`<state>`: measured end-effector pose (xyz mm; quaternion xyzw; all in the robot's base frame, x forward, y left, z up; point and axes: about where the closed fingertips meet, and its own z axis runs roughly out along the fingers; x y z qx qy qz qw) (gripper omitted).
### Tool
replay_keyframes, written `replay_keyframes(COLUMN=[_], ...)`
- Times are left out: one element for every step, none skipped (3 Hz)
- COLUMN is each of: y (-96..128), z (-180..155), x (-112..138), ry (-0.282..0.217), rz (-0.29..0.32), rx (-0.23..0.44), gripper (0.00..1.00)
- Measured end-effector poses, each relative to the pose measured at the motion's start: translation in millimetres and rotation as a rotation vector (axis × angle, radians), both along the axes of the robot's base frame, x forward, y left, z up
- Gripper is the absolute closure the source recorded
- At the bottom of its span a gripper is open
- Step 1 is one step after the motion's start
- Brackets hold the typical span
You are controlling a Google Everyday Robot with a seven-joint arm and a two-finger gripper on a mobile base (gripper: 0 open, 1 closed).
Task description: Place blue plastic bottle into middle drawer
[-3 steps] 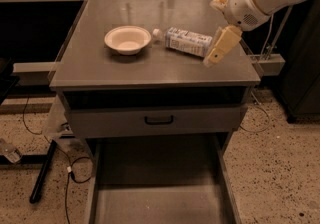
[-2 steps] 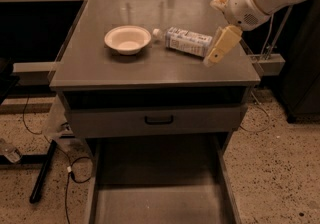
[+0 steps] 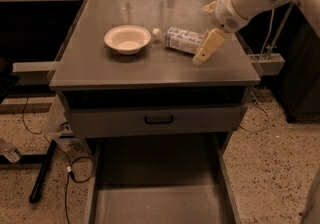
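The blue plastic bottle (image 3: 184, 40) lies on its side on the cabinet top, its white cap pointing left toward the cream bowl (image 3: 127, 39). My gripper (image 3: 206, 29) is at the bottle's right end and is open. One cream finger (image 3: 208, 47) hangs in front of the bottle's base and the other sits behind it. It holds nothing. The middle drawer (image 3: 157, 203) is pulled out below, with a bare grey floor.
A shut grey drawer front with a black handle (image 3: 158, 119) sits under the cabinet top (image 3: 100, 70). Black cables and a stand leg (image 3: 42, 170) lie on the speckled floor at left. A rail with brackets runs behind the cabinet.
My gripper has edged slightly left, closer around the bottle's base end. The bottle, the bowl and the drawer have not moved.
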<state>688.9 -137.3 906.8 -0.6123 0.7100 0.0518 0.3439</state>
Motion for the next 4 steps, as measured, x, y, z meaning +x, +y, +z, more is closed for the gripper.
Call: replay_keyframes(y=[-0.8, -4.1, -3.3, -3.2], z=[-16.2, -34.7, -49.5, -50.4], x=[23.5, 41.3, 54.6, 55.9], ry=[0.022, 0.057, 0.086, 0.086], rz=[-0.019, -0.042, -0.05, -0.051], rx=[0.012, 0.036, 0.065, 0.067], gripper=[0.0, 0.0, 0.0, 0.18])
